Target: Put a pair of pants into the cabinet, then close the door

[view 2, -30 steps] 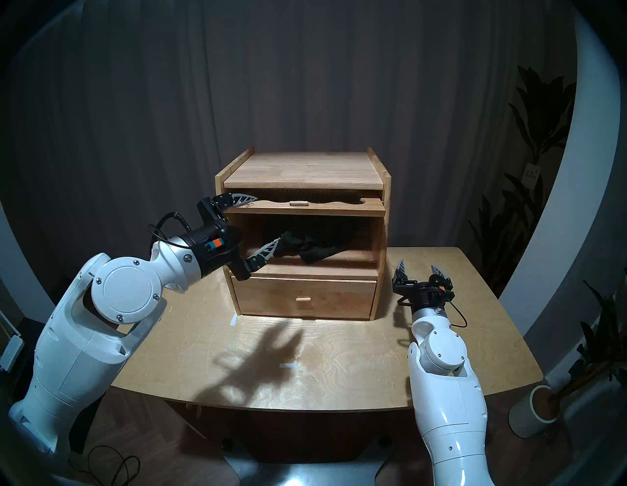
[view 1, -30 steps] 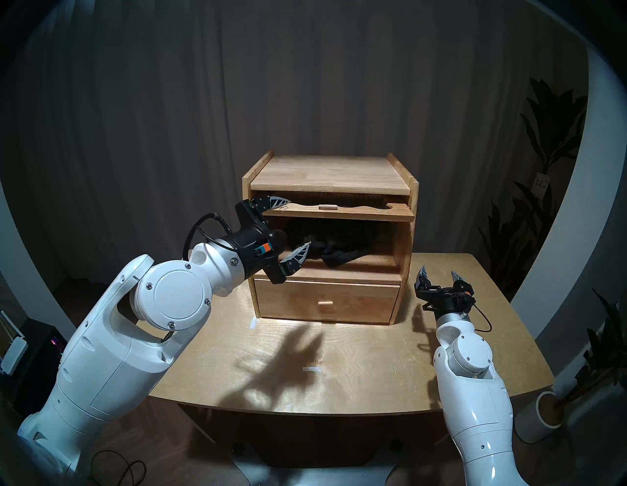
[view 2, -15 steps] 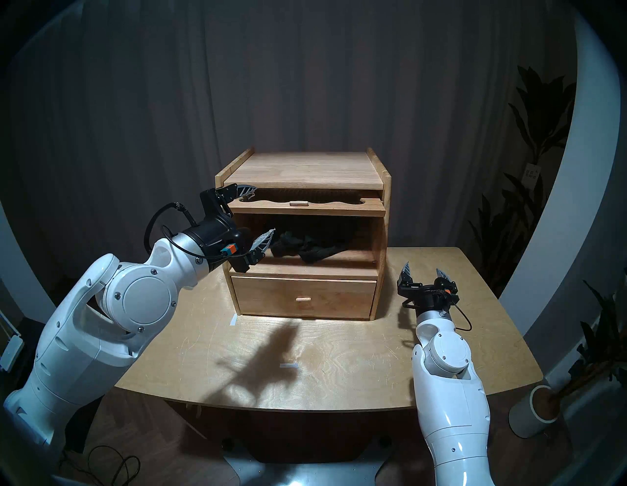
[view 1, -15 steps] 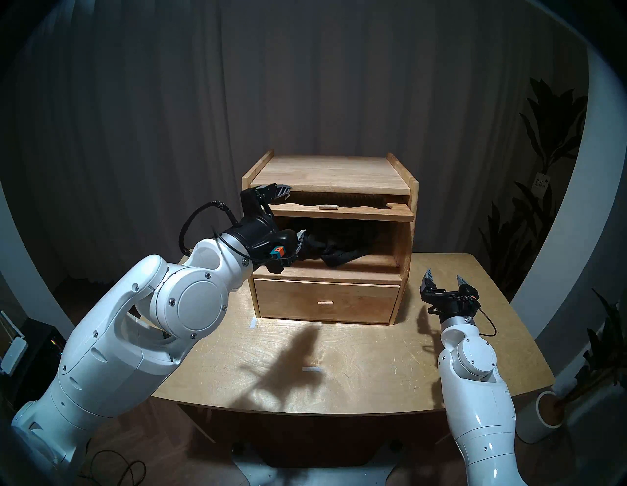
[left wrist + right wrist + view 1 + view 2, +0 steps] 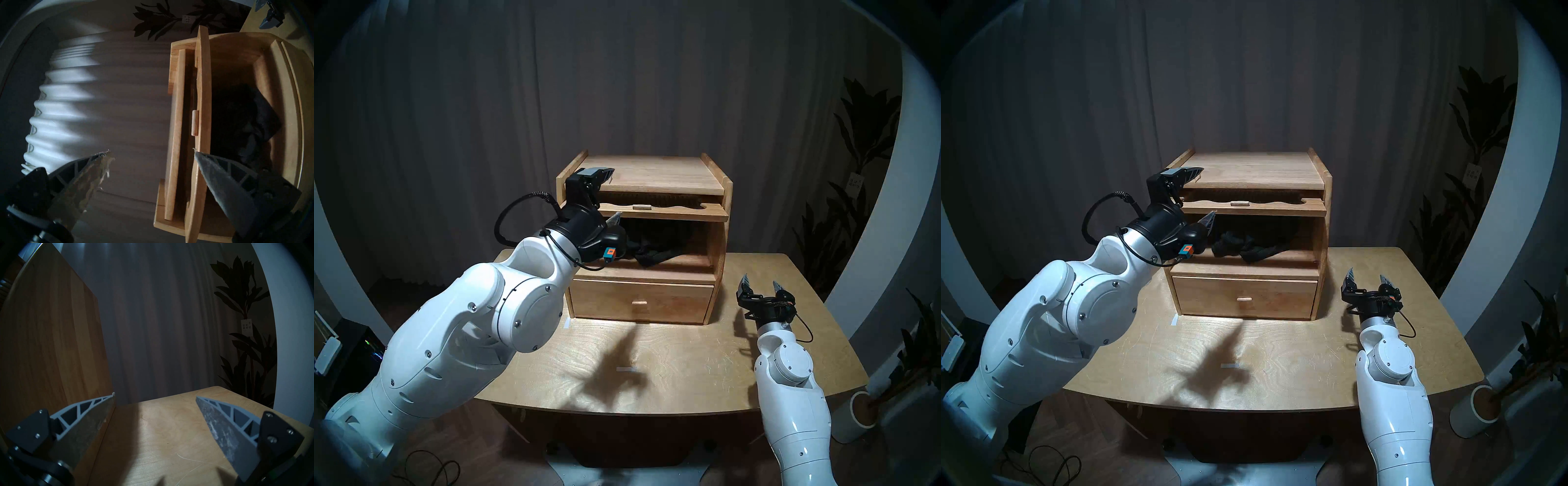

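Head and wrist views, door raised. We held our left gripper (image 5: 612, 197) spread wide and empty at the left front corner of the light-wood cabinet (image 5: 719, 237), one finger above the top board, the other below the lifted door (image 5: 660, 213). The door lay nearly level over the open upper compartment, its small knob (image 5: 641, 206) facing up. The black pair of pants (image 5: 656, 253) lay crumpled on the compartment floor, touched by neither gripper. Below it the drawer (image 5: 641, 302) sat pushed in. Our right gripper (image 5: 762, 284) hovered released and empty over the table (image 5: 687, 366), just beside the cabinet's right wall.
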Motion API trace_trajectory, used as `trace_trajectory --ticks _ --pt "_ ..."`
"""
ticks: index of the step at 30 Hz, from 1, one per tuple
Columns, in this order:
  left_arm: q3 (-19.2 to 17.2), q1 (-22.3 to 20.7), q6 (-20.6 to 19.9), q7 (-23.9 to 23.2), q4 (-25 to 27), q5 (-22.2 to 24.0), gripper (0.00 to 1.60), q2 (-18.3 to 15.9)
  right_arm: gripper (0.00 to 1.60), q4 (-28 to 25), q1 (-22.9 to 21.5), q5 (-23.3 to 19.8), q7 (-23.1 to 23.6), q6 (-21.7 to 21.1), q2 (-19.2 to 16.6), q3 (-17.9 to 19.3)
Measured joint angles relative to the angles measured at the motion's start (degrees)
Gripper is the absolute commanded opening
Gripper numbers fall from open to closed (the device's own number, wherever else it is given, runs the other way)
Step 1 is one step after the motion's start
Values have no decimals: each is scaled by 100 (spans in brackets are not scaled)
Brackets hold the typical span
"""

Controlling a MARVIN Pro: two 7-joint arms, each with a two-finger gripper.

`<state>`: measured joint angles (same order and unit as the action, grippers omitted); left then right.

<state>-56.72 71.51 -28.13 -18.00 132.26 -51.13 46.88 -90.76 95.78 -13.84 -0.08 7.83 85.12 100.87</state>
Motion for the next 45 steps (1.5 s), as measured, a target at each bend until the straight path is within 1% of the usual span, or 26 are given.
trace_trajectory --ticks 2,6,7,11,12,18,23,25,30,35,39,42,43,45 --pt "93 -37 -42 -1 -8 -156 160 15 160 -10 15 -8 8 6 6 1" --pt "462 -144 -187 -69 -51 -576 160 145 160 -71 75 -27 29 36 30 3" --pt "608 -181 -233 -133 -68 -700 160 218 160 -99 102 -31 37 49 37 4" --pt "903 -260 -334 -296 -147 -938 160 365 160 -153 156 -34 52 72 54 2" --pt "1039 -311 -413 -411 -244 -1073 160 445 160 -189 186 -35 58 86 63 -2" --pt "1256 -492 -715 -799 -588 -1463 160 620 160 -287 269 -18 69 122 84 -7" --pt "1340 -668 -991 -1110 -813 -1821 160 739 160 -366 332 30 78 147 95 -9" --pt "1385 -780 -1162 -1299 -925 -2062 160 802 160 -421 366 71 85 164 103 -22" --pt "1465 -919 -1407 -1604 -1048 -2419 160 895 160 -500 412 133 90 186 115 -60" --pt "1652 -1026 -1743 -2059 -1191 -2823 160 1041 160 -580 468 225 71 204 131 -100" --pt "1852 -1083 -2101 -2539 -1354 -3232 160 1187 160 -648 531 323 -26 221 146 -108" --pt "1921 -1120 -2267 -2742 -1431 -3444 160 1252 160 -676 563 368 -74 229 150 -105" --pt "1963 -1161 -2400 -2902 -1500 -3647 160 1303 160 -709 589 408 -116 234 153 -97" --pt "1978 -1204 -2496 -3010 -1556 -3829 160 1344 160 -740 610 445 -154 238 156 -90"
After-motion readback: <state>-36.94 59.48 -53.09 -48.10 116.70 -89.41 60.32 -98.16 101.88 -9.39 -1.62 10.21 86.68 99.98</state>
